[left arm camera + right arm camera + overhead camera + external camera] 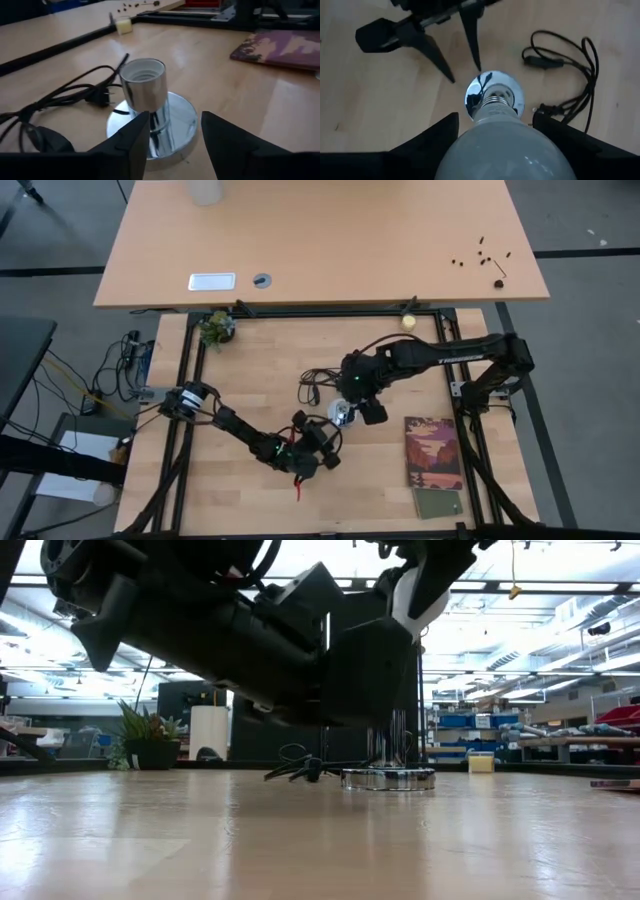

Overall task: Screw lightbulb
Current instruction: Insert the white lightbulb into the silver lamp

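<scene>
The white lightbulb (502, 145) is in my right gripper (495, 120), its greyish screw base (493, 101) pointing down over the silver socket (495, 95). In the low view the bulb (410, 595) hangs well above the socket (390, 776), which stands with its round base flat on the table. My left gripper (175, 117) is open and low at the socket's near side. Its fingertips point at the socket's disc base (177, 120); I cannot tell whether they touch it. The high view shows both grippers (335, 432) (358, 392) at the socket (343, 416). My right gripper pinches the bulb's wide glass part (465, 145) between its two fingers. The fingers come from above and point down. The bulb is upside down, screw base lowest, lifted clear above the socket's opening.
The socket's black cord and plug (312, 385) lie on the table left of and beyond it. A booklet (433, 452) and a green card (440, 502) lie at the near right. A small plant (215, 328) and a yellowish candle (408, 321) sit at the far edge.
</scene>
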{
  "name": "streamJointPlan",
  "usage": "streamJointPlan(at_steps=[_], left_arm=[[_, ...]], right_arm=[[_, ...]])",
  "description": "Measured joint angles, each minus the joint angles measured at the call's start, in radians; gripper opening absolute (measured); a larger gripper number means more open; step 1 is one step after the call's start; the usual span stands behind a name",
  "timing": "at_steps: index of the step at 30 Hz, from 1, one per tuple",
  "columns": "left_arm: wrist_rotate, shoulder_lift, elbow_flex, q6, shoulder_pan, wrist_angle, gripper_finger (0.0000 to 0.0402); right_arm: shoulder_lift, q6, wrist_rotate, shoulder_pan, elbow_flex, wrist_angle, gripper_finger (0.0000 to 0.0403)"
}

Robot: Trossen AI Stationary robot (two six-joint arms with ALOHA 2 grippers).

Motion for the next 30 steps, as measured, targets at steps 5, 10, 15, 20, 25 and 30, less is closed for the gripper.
streamJointPlan(at_steps=[5,10,15,20,25,30], left_arm=[[0.032,0.0,0.0,0.002,0.001,-0.008,0.0188],[0.027,0.0,0.0,-0.001,0.001,-0.019,0.0188],[0.014,0.0,-0.02,-0.044,-0.013,-0.025,0.0188],[-0.049,0.0,-0.092,-0.115,-0.047,0.018,0.0188],[-0.023,0.0,-0.167,-0.11,-0.034,0.182,0.0188],[0.106,0.0,-0.176,0.028,0.032,0.279,0.0188]], right_arm=[[0.069,-0.053,0.0,0.003,0.017,-0.025,0.0264],[0.159,-0.111,0.0,0.013,0.097,-0.089,0.0261],[0.224,-0.178,0.0,0.013,0.191,-0.176,0.0259],[0.269,-0.235,-0.002,0.002,0.233,-0.183,0.0265],[0.287,-0.288,-0.008,-0.01,0.234,-0.184,0.026],[0.285,-0.313,-0.011,-0.03,0.234,-0.174,0.0263]])
